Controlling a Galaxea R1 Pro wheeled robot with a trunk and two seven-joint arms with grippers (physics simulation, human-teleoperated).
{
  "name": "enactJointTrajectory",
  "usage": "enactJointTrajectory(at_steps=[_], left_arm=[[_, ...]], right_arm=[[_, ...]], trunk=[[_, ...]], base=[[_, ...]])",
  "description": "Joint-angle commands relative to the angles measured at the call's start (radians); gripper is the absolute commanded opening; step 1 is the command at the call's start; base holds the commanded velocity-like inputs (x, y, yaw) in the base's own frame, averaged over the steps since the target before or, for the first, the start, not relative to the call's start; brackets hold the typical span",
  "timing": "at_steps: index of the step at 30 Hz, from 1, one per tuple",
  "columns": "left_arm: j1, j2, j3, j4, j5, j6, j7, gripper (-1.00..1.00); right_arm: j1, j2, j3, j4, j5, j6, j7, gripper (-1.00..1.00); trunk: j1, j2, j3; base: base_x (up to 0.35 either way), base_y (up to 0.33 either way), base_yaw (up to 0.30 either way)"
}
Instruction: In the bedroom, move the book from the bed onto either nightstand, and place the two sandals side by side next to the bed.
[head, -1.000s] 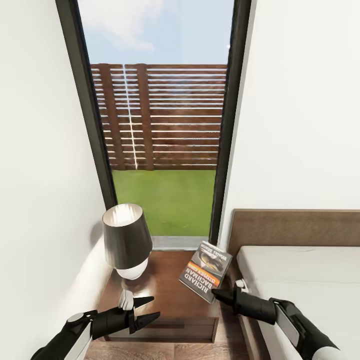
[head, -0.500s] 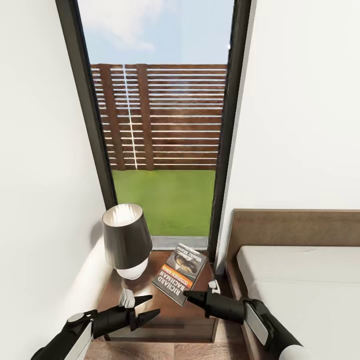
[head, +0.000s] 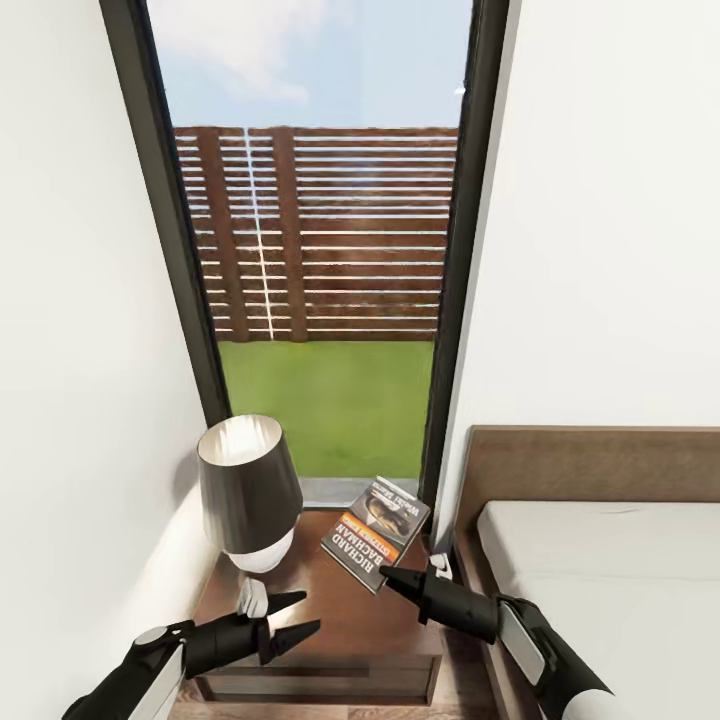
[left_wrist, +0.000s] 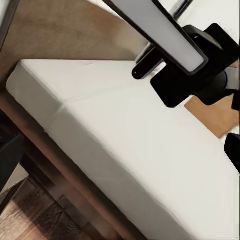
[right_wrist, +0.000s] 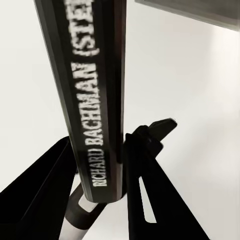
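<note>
My right end effector (head: 392, 578) pinches the book (head: 376, 531) by its lower corner at lower centre, above the nightstand (head: 330, 610), where this light, thin paperback may droop or pivot; my left end effector (head: 290, 617) hovers open-fingered, empty.

a home bedroom, rendered in simulation. evidence: a bed (head: 600, 560) with a plain light-grey mattress and brown headboard (head: 590, 465); a low dark-brown nightstand (head: 330, 610) just beside it, carrying a table lamp (head: 248, 490); white walls (head: 610, 220); a tall dark-framed window (head: 320, 240) giving onto a lawn and a slatted wooden fence; wood-plank floor (left_wrist: 25, 220) beside the bed frame.
</note>
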Motion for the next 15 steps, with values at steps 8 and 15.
enactJointTrajectory(at_steps=[8,15], left_arm=[[0.0,-0.003,-0.005,-0.001,0.055,0.064,-0.076,1.0],[0.002,-0.012,-0.006,-0.002,0.114,0.088,-0.08,1.0]], right_arm=[[-0.001,-0.001,0.003,0.007,-0.007,0.005,-0.001,-1.0],[-0.001,0.002,0.004,0.007,-0.007,0.005,-0.001,-1.0]], trunk=[[0.0,-0.001,-0.001],[0.0,-0.001,-0.001]], base=[[0.004,0.0,0.0],[0.0,0.0,0.0]])
